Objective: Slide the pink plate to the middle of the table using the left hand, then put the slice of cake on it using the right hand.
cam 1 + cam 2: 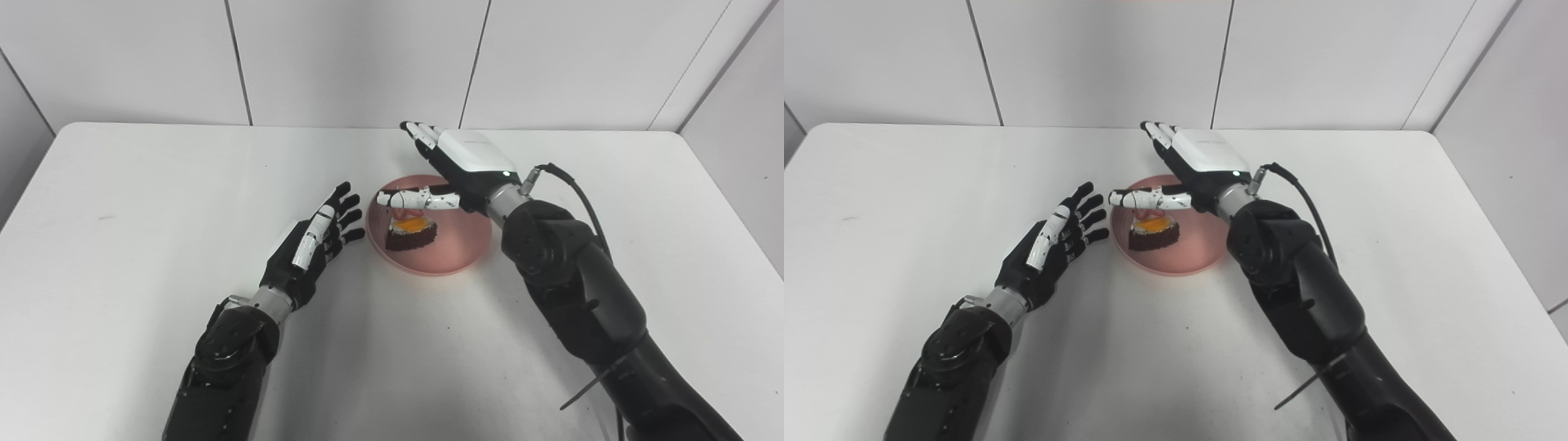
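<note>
The pink plate (pixel 453 251) lies near the middle of the white table. A dark chocolate slice of cake (pixel 411 234) with an orange and red topping sits on its left part. My right hand (pixel 456 160) hovers open over the plate's far side, fingers stretched away from me and thumb reaching left just above the cake. My left hand (pixel 315 245) is open with fingers spread, just left of the plate's rim and holding nothing.
The white table (pixel 153 202) ends at a white panelled wall at the back. My right forearm (pixel 569 275), with a black cable looping over it, crosses the table right of the plate.
</note>
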Robot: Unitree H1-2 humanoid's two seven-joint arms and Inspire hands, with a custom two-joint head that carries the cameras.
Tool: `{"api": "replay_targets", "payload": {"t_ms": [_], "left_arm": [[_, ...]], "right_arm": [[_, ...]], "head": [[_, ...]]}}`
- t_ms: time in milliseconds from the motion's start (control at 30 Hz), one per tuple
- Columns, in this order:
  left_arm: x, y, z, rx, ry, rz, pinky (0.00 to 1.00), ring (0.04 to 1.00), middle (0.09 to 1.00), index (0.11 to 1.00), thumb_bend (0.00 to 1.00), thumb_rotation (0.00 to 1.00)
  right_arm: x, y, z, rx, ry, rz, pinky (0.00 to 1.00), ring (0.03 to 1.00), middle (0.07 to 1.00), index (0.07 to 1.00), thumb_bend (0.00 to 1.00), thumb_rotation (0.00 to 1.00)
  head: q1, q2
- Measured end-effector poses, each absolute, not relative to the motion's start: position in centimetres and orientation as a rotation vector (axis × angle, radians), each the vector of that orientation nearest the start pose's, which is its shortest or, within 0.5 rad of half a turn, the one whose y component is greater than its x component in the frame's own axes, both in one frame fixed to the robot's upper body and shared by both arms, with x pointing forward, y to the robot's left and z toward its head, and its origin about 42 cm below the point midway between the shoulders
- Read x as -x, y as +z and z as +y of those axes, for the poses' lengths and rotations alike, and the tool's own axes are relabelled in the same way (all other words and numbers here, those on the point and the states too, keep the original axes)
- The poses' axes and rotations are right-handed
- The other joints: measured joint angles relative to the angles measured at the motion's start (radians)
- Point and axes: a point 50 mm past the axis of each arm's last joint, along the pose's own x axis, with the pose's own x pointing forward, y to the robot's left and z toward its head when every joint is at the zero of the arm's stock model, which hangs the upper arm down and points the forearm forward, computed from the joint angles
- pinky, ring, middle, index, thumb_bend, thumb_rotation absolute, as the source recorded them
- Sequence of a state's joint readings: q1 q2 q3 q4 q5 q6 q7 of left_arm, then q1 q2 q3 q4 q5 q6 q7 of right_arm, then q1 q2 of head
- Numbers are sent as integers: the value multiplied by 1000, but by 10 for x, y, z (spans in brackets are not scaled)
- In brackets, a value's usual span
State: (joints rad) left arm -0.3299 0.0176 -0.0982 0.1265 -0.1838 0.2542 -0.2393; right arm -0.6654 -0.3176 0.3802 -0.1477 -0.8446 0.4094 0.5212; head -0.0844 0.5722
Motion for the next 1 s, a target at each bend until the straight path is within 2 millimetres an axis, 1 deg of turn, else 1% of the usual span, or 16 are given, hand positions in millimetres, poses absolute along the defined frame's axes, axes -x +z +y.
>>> {"api": "replay_targets", "payload": {"t_ms": [100, 200, 267, 300, 333, 367, 433, 467, 500, 533, 567, 600, 667, 767, 900, 1000], "left_arm": [[-378, 149, 147, 125, -447, 60, 949, 959, 976, 977, 393, 1000], [-377, 148, 148, 120, -440, 46, 928, 947, 962, 964, 406, 992], [-376, 145, 150, 119, -417, 21, 920, 942, 955, 952, 403, 979], [-374, 143, 151, 115, -400, 5, 920, 942, 954, 951, 402, 978], [-373, 141, 151, 110, -391, -3, 926, 951, 963, 956, 405, 992], [-371, 140, 152, 103, -380, -22, 929, 955, 967, 958, 409, 996], [-367, 135, 153, 79, -363, -65, 930, 959, 973, 967, 409, 999], [-364, 132, 153, 61, -351, -89, 924, 960, 975, 974, 400, 1000], [-362, 132, 152, 48, -340, -104, 925, 961, 976, 975, 400, 1000], [-362, 132, 151, 33, -338, -107, 925, 962, 976, 975, 400, 1000], [-362, 132, 151, 13, -332, -115, 943, 971, 982, 979, 407, 1000], [-361, 131, 151, -11, -318, -120, 949, 974, 983, 981, 410, 1000], [-358, 129, 150, -41, -289, -131, 973, 990, 996, 987, 419, 1000], [-356, 129, 149, -61, -254, -140, 999, 1000, 1000, 999, 442, 1000], [-354, 130, 149, -68, -229, -147, 1000, 1000, 1000, 1000, 426, 1000], [-352, 130, 150, -86, -218, -156, 1000, 1000, 1000, 1000, 420, 1000]], "right_arm": [[-415, 318, -166, 1225, 289, -297, 881, 977, 997, 1000, 898, 1000], [-414, 324, -181, 1102, 176, -390, 768, 928, 998, 1000, 869, 1000], [-410, 317, -190, 970, 113, -444, 808, 950, 1000, 1000, 814, 1000], [-407, 307, -194, 909, 92, -458, 810, 952, 1000, 1000, 811, 1000], [-405, 296, -196, 859, 88, -456, 881, 980, 1000, 1000, 755, 1000], [-404, 280, -201, 796, 87, -452, 904, 990, 1000, 1000, 729, 1000], [-404, 241, -213, 651, 48, -399, 893, 985, 1000, 1000, 696, 1000], [-401, 220, -220, 589, 18, -359, 948, 995, 1000, 1000, 641, 1000], [-395, 194, -226, 526, -5, -303, 959, 997, 1000, 1000, 632, 1000], [-391, 183, -228, 502, -10, -285, 967, 998, 1000, 1000, 627, 1000], [-387, 171, -229, 463, -8, -271, 987, 1000, 1000, 1000, 556, 1000], [-384, 162, -229, 422, -16, -271, 993, 1000, 1000, 1000, 531, 1000], [-379, 155, -227, 353, -40, -284, 999, 1000, 1000, 1000, 482, 1000], [-375, 153, -224, 287, -44, -306, 1000, 1000, 1000, 1000, 434, 1000], [-371, 149, -221, 256, -33, -302, 1000, 1000, 1000, 1000, 424, 1000], [-363, 149, -220, 257, -25, -309, 1000, 1000, 1000, 1000, 406, 1000]], "head": [[-2, -3], [-3, -12], [-3, -14], [-3, -14], [-3, -14], [-2, -17], [0, -18], [0, -18], [0, -18], [0, -20], [0, -21], [0, -21], [0, -25], [-3, -26], [-3, -26], [-2, -31]]}}
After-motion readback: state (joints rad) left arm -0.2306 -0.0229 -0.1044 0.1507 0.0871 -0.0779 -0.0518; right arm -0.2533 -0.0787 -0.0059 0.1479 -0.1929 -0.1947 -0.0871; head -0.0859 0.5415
